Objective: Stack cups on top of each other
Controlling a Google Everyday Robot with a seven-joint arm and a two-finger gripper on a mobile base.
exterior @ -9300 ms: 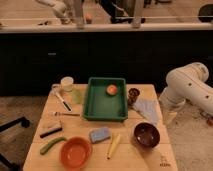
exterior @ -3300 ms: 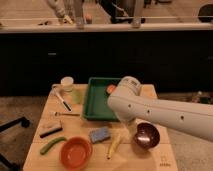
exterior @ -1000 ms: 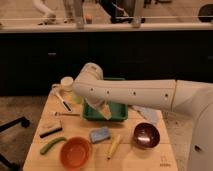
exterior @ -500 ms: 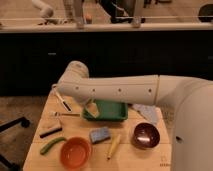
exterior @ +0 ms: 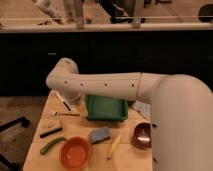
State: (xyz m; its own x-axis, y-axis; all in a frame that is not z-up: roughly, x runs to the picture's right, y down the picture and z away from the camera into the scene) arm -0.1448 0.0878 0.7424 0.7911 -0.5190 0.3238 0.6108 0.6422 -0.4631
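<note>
My white arm (exterior: 115, 86) reaches across the back of the wooden table (exterior: 125, 155) from the right to its far left corner. My gripper (exterior: 71, 96) is at the arm's end, high over that corner, just left of the green tray (exterior: 105, 109). The cream-white cup and the pale green cup do not show; the arm covers the corner where they stood.
On the table are an orange bowl (exterior: 76, 151) at front left, a dark maroon bowl (exterior: 141, 135) at right, a blue sponge (exterior: 100, 135), a yellow piece (exterior: 113, 146), a green vegetable (exterior: 52, 145), a black bar (exterior: 51, 131) and utensils (exterior: 64, 102). A dark counter runs behind.
The arm has swung further left, from over the green tray to the table's far left corner, and now hides the cups there.
</note>
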